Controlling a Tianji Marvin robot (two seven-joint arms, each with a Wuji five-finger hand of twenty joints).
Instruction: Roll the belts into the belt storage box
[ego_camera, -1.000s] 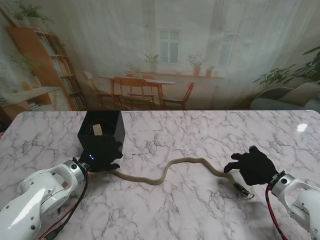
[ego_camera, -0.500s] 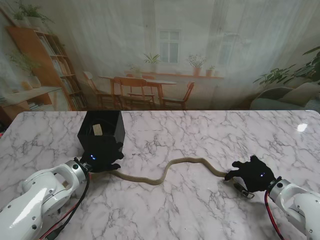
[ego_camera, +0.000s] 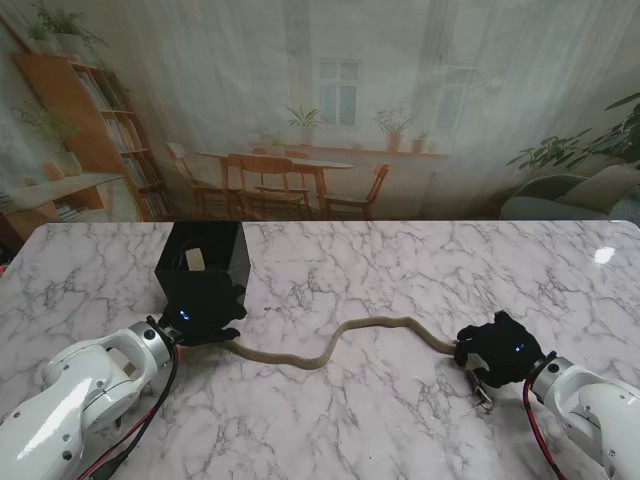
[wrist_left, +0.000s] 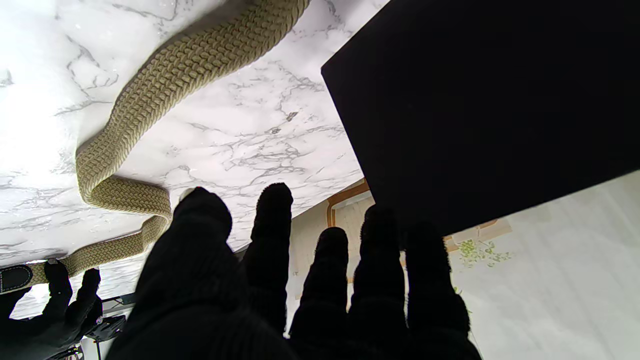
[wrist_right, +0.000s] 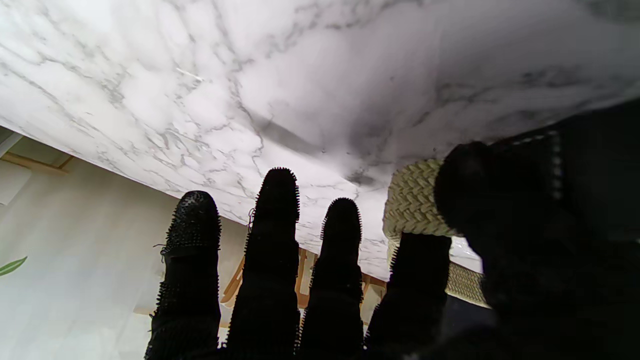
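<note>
Woven belt (ego_camera: 330, 352) end pinched in right robot hand (ego_camera: 495, 350).

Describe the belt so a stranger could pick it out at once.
On the white marble table, look between the tall black storage box and the right hand. The tan braided fabric belt snakes across there, the only long, woven thing lying flat.

White marble table (ego_camera: 400, 270) with tan woven belt (ego_camera: 330, 352) and black box (ego_camera: 212, 268).
</note>
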